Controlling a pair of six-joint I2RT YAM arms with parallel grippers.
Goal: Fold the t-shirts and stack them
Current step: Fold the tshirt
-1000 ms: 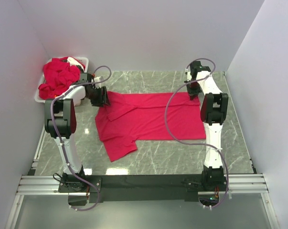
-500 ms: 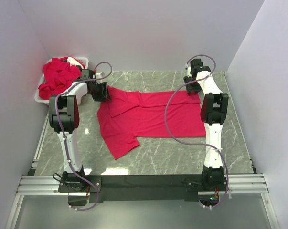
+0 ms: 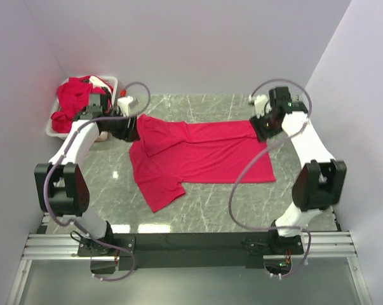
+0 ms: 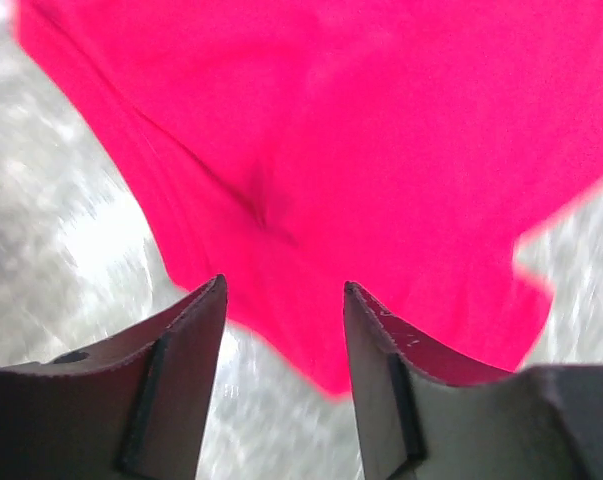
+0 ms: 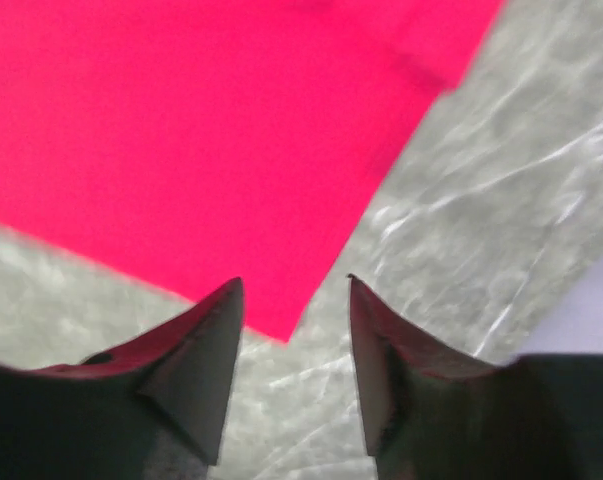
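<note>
The plain crimson-red short-sleeved t-shirt (image 3: 204, 155) is lying flat on the grey marbled table (image 3: 242, 210), its long axis running left to right. The left gripper (image 3: 131, 129) is hanging over the shirt's far-left corner and the right gripper (image 3: 262, 129) over its far-right corner. Both are holding their fingers apart, gripping nothing. Beyond, more red t-shirts (image 3: 77, 105) are sitting heaped in the white plastic bin (image 3: 50, 130).

T-shirt (image 3: 204, 154) on table (image 3: 242, 206) betw. L hand (image 3: 129, 129), R hand (image 3: 261, 129); t-shirts (image 3: 77, 103) in bin (image 3: 50, 130) rear-left
</note>
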